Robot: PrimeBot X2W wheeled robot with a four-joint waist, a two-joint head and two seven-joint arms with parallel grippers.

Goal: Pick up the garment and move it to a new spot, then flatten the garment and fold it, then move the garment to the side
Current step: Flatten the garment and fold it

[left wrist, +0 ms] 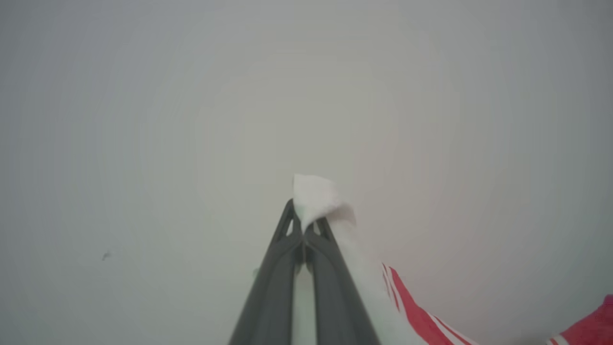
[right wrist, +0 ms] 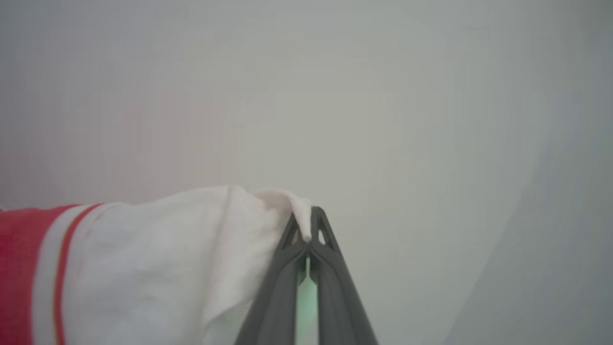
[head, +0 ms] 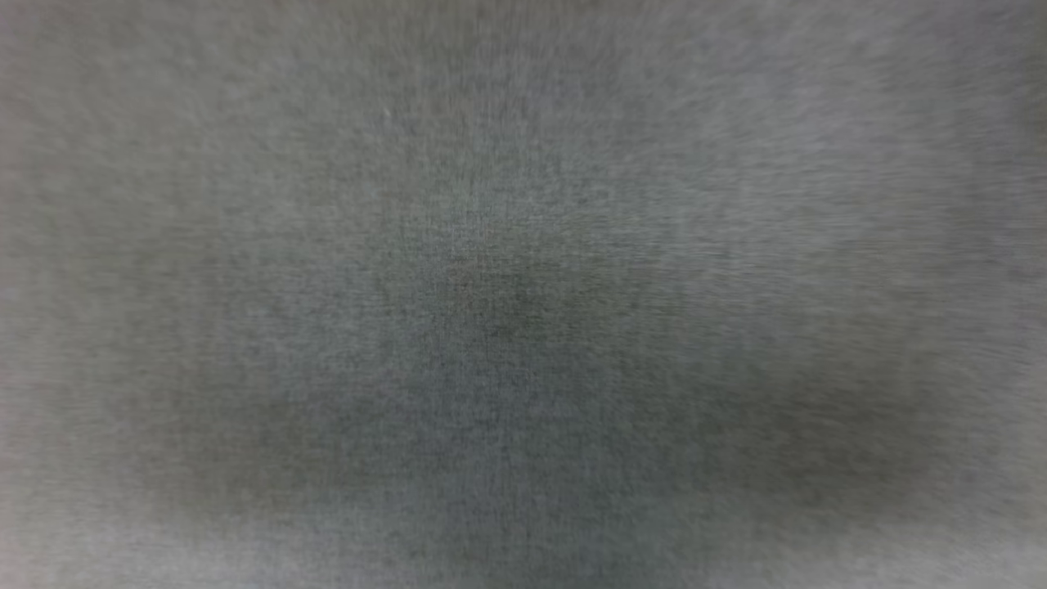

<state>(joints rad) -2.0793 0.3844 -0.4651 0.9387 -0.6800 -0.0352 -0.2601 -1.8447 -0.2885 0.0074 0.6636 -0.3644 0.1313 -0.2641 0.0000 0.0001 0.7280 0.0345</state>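
The garment (right wrist: 143,268) apparently spans left tool (left wrist: 303,225) to right tool (right wrist: 307,227).

In the head view there is a soft, blurry grey patch (head: 523,294) with a fine woven look. It is darker in the middle and low down, and I cannot tell what it is. Both wrist views show a plain pale surface (left wrist: 143,96) behind, whitish in the middle and greyer toward the edges. The light is soft. A tiny dark speck (left wrist: 106,256) sits on the surface at the left.
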